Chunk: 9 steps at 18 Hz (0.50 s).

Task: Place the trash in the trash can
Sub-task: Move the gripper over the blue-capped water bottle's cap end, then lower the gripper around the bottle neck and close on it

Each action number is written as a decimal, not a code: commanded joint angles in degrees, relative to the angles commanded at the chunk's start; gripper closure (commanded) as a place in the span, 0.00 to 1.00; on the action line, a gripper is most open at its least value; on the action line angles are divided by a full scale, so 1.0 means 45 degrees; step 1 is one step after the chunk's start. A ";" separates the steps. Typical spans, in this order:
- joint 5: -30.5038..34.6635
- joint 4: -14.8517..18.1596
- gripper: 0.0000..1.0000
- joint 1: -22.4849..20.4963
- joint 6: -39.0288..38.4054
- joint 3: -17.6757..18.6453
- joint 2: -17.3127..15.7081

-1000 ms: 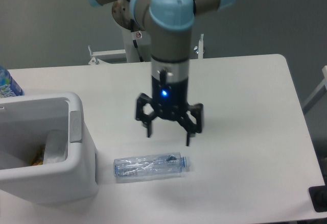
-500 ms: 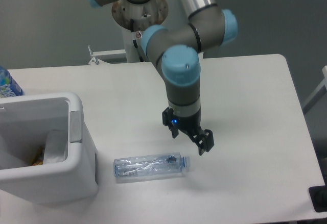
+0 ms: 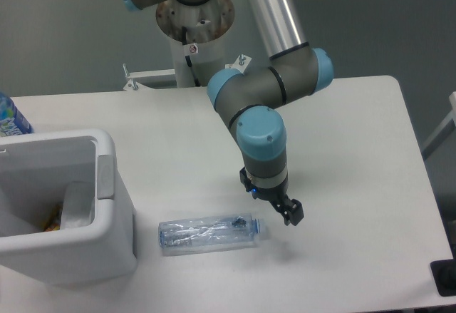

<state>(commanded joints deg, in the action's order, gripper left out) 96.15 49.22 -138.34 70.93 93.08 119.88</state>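
the clear crushed plastic bottle (image 3: 210,232) lies on its side on the white table (image 3: 342,135), its pale cap pointing right, toward the black two-finger gripper (image 3: 276,202). the gripper hangs low over the table just beyond the cap end of the bottle, to its right and slightly behind, and does not touch it. it is turned nearly edge-on to the camera, so only one dark finger tip shows plainly at the lower right, and whether the fingers are spread or pressed together cannot be told from this view; nothing shows between them. a small blue light glows on the gripper body just below the wrist. the grey arm with pale blue joint caps (image 3: 263,131) bends down from a silver tube that rises out of the top of the picture, and its round base post stands behind the table's far edge. the large white plastic rectangular bin with a thick rounded rim (image 3: 107,242) sits at the left front of the table, just left of the bottle's base, with a raised tab on the side facing the bottle. inside it, against the right wall, lies a crumpled white paper-like wrapper (image 3: 76,206), with a bit of something brownish beside it too small to make out. at the far left edge, behind the bin, a blue-labelled bottle (image 3: 10,117) is partly cut off by the frame.
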 joint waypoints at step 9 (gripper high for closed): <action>0.0331 0.0000 0.02 0.0389 0.0077 -0.0371 0.0645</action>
<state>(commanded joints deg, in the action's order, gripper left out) 97.64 49.22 -136.59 71.27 91.41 122.78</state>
